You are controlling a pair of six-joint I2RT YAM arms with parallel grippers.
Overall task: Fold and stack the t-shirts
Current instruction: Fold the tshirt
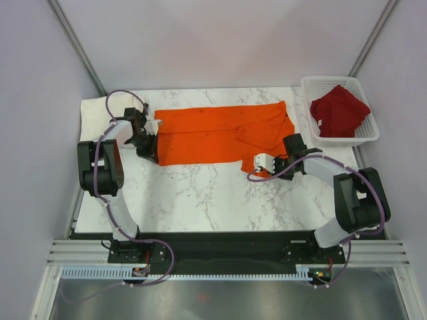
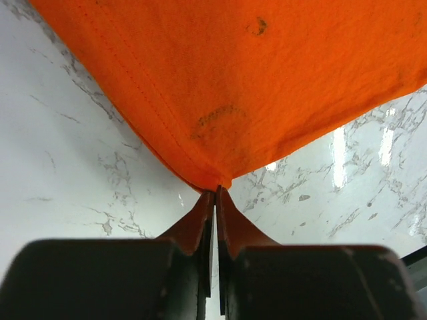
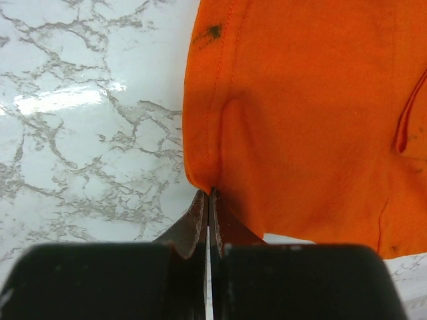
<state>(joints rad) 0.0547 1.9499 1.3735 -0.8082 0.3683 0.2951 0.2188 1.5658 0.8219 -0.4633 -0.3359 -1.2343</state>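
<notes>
The bright orange t-shirt lies spread flat across the far half of the marble table. My left gripper is shut on its near-left corner; the left wrist view shows the jaws pinched on the cloth tip with the shirt hanging slightly lifted. My right gripper is shut on the shirt's near-right edge, its jaws closed on a fold of the cloth. The dark red t-shirt lies bunched in the basket. The cream-white t-shirt lies at the back left, partly behind my left arm.
The white lattice basket stands at the back right corner of the table. Bare marble stretches between the orange shirt and the arm bases. Grey walls and slanted metal posts close the back and sides.
</notes>
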